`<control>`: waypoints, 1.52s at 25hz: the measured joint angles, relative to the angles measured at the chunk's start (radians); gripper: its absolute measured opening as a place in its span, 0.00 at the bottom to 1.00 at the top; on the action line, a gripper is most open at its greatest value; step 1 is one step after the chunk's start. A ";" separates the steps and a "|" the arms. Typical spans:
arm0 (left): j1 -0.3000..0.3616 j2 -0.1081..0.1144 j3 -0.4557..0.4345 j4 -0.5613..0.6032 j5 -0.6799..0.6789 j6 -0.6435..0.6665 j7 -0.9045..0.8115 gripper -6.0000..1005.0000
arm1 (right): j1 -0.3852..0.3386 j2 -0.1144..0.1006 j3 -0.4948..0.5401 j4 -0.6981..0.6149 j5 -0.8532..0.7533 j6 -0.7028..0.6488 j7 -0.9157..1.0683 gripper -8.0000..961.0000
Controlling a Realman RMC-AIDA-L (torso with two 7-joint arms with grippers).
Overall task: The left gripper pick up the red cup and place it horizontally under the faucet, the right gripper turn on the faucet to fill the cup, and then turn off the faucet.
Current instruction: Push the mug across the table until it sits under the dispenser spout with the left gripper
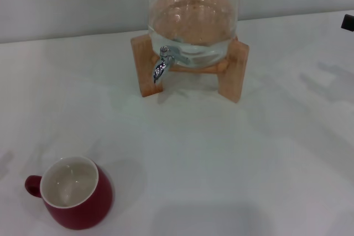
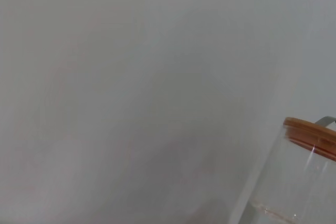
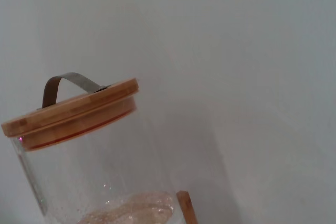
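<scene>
Red cup (image 1: 77, 200) is sitting upright near the front left corner of the table (image 1: 232, 164), handle pointing toward the left edge, well apart from the faucet (image 1: 162, 64) of the glass jar (image 1: 192, 20) at the back edge. Neither gripper is showing enough for finger state to be told. Judging by sides, the left gripper is lying nearer; the cup is awaiting pickup.

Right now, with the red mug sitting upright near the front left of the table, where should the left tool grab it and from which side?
Probably the rim: the red mug stands upright, mouth open, so one finger can go inside and one outside, coming from above. Its loop handle points to the robot's left, so take the rim away from it. The faucet stands well clear, farther back.
</scene>
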 joint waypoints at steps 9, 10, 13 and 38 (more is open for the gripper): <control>0.000 0.000 -0.001 0.000 0.001 0.011 0.000 0.84 | 0.001 0.001 0.000 0.000 0.000 -0.001 0.000 0.75; 0.000 0.000 0.000 0.000 0.001 0.011 0.000 0.84 | 0.001 0.001 0.000 0.000 0.000 -0.001 0.000 0.75; -0.002 0.000 -0.001 0.000 0.001 0.011 0.000 0.84 | 0.000 0.001 0.001 0.000 0.000 -0.002 0.000 0.75; 0.068 -0.011 -0.001 -0.300 -0.007 0.031 0.586 0.84 | 0.005 0.001 0.031 0.000 0.002 -0.006 -0.003 0.75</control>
